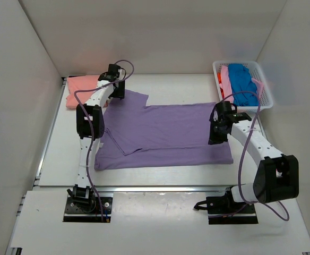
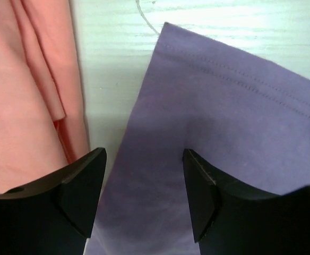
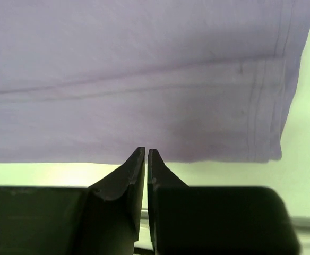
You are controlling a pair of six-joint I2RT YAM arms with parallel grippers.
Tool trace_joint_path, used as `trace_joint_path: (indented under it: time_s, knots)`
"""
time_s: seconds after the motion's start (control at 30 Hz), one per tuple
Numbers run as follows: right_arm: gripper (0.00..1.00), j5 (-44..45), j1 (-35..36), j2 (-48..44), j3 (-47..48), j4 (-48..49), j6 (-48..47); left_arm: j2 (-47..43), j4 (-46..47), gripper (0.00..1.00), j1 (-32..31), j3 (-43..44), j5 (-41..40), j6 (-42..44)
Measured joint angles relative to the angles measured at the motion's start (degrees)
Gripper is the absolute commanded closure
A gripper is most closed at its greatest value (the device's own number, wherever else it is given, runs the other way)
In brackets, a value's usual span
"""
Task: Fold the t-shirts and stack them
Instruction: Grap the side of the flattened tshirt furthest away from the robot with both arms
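Lavender-purple t-shirt: large, plain, short-sleeved, spread flat across the middle of the table. It lies sideways, with its hem toward the right. One layer near the left end is folded over with a slanting crease. A sleeve reaches up at the far left. The cloth is smooth, with double stitching along the hems in both wrist views.

Salmon-pink t-shirt: folded, at the far left corner of the table, just beside the purple sleeve with a strip of bare table between them.

Basket: white lattice, far right corner. It holds a crumpled blue t-shirt, a pink one and a sliver of orange.

Left gripper: released, its fingers spread wide, over the edge of the purple sleeve next to the salmon-pink cloth.

Right gripper: clenched, with its tips almost meeting above the near edge of the purple shirt by the hem corner. It seems to hold no cloth, and the tips hover well clear of the edge.
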Motion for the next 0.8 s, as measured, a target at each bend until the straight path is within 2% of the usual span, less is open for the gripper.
trace_joint_path:
  time_s: [0.13,0.33,0.4,0.43,0.5,0.6,0.7,0.8]
  knots:
    - [0.95,-1.7,0.0,-2.0,2.2,2.1,0.0,0.2,-1.3,0.28,0.6,1.0,2.1,0.0]
    - [0.93,-4.1,-1.0,-2.4,2.4,6.0,0.1,0.3,-3.8,0.37,1.5,1.2,7.0,-0.4]
    - [0.93,-4.5,-1.5,-1.5,3.0,7.1,0.1,0.3,-4.9,0.51,1.6,1.4,8.3,-0.4]
    - [0.92,-4.7,-1.7,-0.9,3.5,7.5,0.1,0.4,-5.4,0.53,1.7,1.6,8.6,-0.3]
    - [0.92,-5.0,-1.9,0.7,5.2,8.7,0.2,0.4,-5.9,0.8,2.0,1.7,9.6,-0.3]
    - [0.91,-5.1,-1.9,3.1,7.9,11.1,0.2,0.4,-6.6,1.0,2.2,1.8,10.7,-0.1]
    - [0.89,-4.1,-2.1,4.7,8.7,15.8,0.1,0.4,-6.8,1.0,2.3,2.0,11.1,0.0]
    - [0.78,-2.4,-2.7,8.0,9.2,20.5,0.2,0.4,-6.9,1.0,2.2,2.0,11.1,0.0]
